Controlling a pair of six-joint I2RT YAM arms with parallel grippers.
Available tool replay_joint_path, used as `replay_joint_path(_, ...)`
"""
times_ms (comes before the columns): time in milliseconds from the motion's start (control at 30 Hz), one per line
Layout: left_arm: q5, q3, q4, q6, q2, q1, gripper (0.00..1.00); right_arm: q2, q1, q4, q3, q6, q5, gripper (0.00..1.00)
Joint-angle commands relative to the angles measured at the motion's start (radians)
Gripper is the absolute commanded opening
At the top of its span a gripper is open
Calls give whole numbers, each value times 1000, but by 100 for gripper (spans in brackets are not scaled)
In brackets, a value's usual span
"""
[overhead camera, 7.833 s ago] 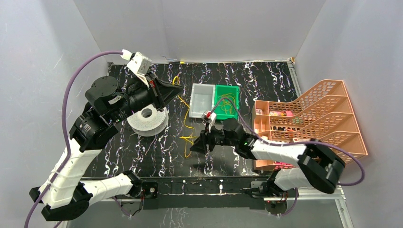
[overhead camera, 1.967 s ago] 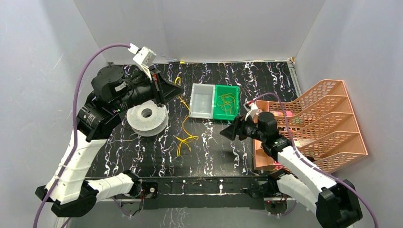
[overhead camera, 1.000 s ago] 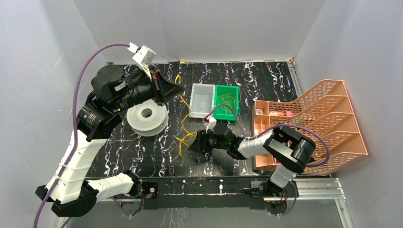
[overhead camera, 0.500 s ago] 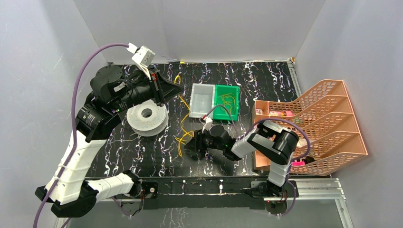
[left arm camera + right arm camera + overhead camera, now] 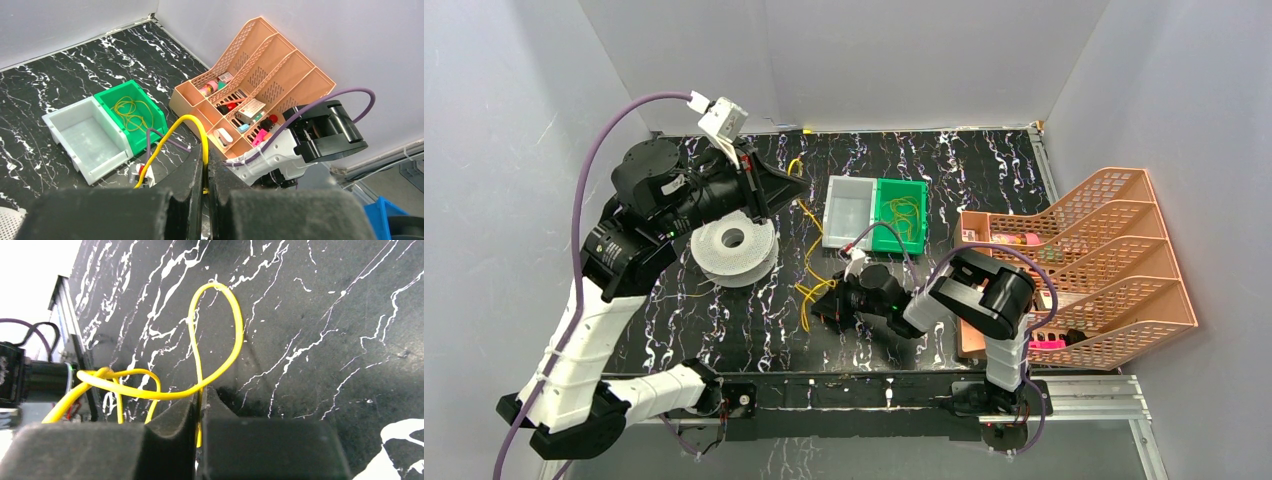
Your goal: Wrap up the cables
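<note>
A thin yellow cable (image 5: 809, 262) runs down the black marbled table from my left gripper (image 5: 802, 187) to a tangle of loops beside my right gripper (image 5: 817, 305). The left gripper hovers just right of the white perforated spool (image 5: 734, 250) and is shut on the cable's upper end (image 5: 192, 120), which arches out of its fingertips (image 5: 205, 150). Low over the table, the right gripper (image 5: 200, 396) is shut on a strand of the cable; a loop (image 5: 235, 335) stands up beyond its fingers. More yellow cables (image 5: 905, 215) lie coiled in the green bin.
A white bin (image 5: 848, 212) and the green bin (image 5: 918, 190) sit side by side at centre back. An orange file rack (image 5: 1104, 250) with small items fills the right side. Grey walls enclose the table.
The right arm swung in from the rack side and stretched left to the cable loops. Its jaws, open half a second ago, have closed on a strand. The left arm holds still.
</note>
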Motion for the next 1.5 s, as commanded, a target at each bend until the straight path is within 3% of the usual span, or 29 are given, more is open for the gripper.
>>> replay_joint_path(0,-73,19,-11,22,-32,-5,0,-40,5,-13,-8,-24,3,0)
replay_joint_path(233,-482,46,-72,117,-53,-6,0,-262,6,-164,-68,-71,28,0)
replay_joint_path(367,-708,56,-84,183,-78,-5,0,-454,0,-442,-72,-146,120,0)
replay_joint_path(500,-832,53,-68,223,-133,-5,0,-644,-65,-723,-63,-240,196,0)
replay_joint_path(700,-918,43,-27,248,-244,-5,0,-847,-319,-1028,-8,-344,225,0)
replay_joint_path(867,-934,24,19,259,-333,-5,0,-864,-571,-1180,72,-367,257,0)
replay_joint_path(1033,-956,20,33,274,-393,-5,0,-789,-785,-1227,154,-314,296,0)
replay_joint_path(1200,-1003,41,29,321,-471,-7,0,-688,-1026,-1165,158,-205,330,0)
replay_joint_path(1300,-994,40,19,324,-499,-21,0,-675,-1072,-1158,166,-178,344,0)
replay_joint_path(1367,-905,44,-24,311,-481,-37,0,-704,-1075,-1152,164,-169,304,0)
replay_joint_path(1400,-867,48,-40,303,-469,-38,0,-728,-1075,-1151,160,-170,286,10)
replay_joint_path(1433,-735,54,-49,288,-438,-39,0,-783,-1074,-1161,153,-192,216,37)
replay_joint_path(1467,-663,59,-57,277,-418,-39,0,-817,-1073,-1174,158,-198,186,44)
